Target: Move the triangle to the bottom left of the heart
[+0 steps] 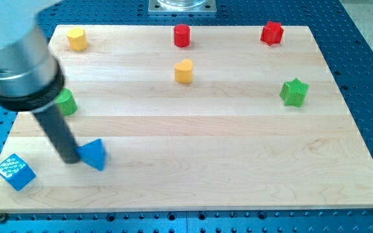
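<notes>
A blue triangle lies near the view's bottom left of the wooden board. A yellow heart sits in the upper middle of the board. My tip is on the board just left of the blue triangle and touches its left side. The dark rod rises from it up and to the left into the grey arm body.
A blue cube is at the bottom left corner. A green block is partly hidden behind the rod. A yellow block, a red cylinder and a red block line the top edge. A green star is at the right.
</notes>
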### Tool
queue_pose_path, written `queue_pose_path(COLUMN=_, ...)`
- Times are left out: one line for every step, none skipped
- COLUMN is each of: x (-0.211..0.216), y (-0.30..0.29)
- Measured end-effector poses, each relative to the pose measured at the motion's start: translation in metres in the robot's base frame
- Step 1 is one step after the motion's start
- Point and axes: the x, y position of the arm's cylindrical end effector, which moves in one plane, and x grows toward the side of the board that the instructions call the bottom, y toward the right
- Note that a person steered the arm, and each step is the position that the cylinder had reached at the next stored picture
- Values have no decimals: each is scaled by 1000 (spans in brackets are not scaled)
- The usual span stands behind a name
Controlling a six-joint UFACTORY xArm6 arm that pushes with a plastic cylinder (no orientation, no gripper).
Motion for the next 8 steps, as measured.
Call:
queue_pose_path(x=3, y=32)
queue_pose_path(x=14, y=3)
queue_pose_path(x=14, y=4)
queue_pose_path(x=18, y=8)
queue_pose_path(x=31, y=11)
queue_pose_path(x=38, y=21)
queue_pose_path(x=42, y=23)
queue_pose_path(x=43, y=18)
